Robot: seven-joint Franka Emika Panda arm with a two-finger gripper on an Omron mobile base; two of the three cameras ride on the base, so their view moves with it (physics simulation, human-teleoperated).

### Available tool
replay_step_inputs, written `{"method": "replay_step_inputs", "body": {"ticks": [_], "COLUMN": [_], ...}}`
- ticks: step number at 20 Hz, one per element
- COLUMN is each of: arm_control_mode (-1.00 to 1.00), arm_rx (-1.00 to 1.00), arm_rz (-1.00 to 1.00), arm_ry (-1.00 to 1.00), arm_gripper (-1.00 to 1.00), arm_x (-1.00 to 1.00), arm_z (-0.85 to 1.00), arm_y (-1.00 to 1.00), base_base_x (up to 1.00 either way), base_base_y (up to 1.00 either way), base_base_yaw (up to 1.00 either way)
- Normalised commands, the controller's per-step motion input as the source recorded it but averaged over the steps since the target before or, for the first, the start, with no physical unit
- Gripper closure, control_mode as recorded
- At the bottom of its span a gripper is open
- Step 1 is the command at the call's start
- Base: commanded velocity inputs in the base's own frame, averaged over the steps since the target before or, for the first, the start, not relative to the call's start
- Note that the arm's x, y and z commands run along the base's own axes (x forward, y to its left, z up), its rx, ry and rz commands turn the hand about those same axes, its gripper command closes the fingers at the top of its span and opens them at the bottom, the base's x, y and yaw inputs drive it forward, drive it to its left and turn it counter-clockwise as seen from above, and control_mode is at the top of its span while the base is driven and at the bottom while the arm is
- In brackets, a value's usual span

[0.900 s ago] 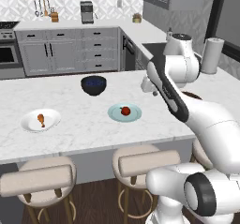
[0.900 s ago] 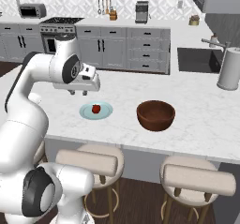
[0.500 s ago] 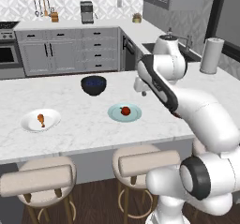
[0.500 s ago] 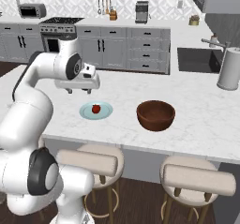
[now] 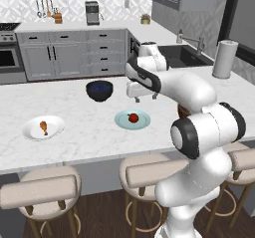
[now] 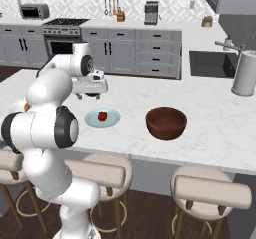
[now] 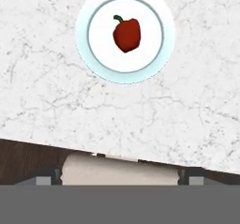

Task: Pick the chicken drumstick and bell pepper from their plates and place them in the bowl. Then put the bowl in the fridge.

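Three padded stools stand nearest us, under the edge of the marble counter. On it we see the bell pepper on a pale teal plate, and to the left the chicken drumstick on a white plate. The wooden bowl sits right of the pepper. Above the pepper's plate hangs the gripper; we cannot tell whether its fingers are parted. Farther back sits a dark bowl.

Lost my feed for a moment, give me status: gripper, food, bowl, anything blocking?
Gripper above counter beside teal plate, holding nothing. Bell pepper on that plate, chicken drumstick on white plate. Wooden bowl empty. No obstruction over pepper.
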Motion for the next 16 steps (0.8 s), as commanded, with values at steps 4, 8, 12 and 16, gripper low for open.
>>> {"method": "replay_step_inputs", "body": {"ticks": [4, 8, 12, 16], "arm_control_mode": [-1.00, -1.00, -1.00, -1.00], "arm_rx": [0.10, -0.05, -0.10, -0.03], "arm_rz": [0.00, 0.00, 0.00, 0.00], "arm_ry": [0.02, 0.03, -0.06, -0.05], "arm_gripper": [-1.00, -1.00, -1.00, -1.00], "arm_x": [0.71, 0.72, 0.52, 0.36], "arm_z": [-0.58, -0.66, -0.61, -0.68], "arm_y": [0.02, 0.00, 0.00, 0.15], "base_base_x": [0.00, 0.00, 0.00, 0.00], "base_base_y": [0.00, 0.00, 0.00, 0.00], "base_base_yaw": [0.00, 0.00, 0.00, 0.00]}}
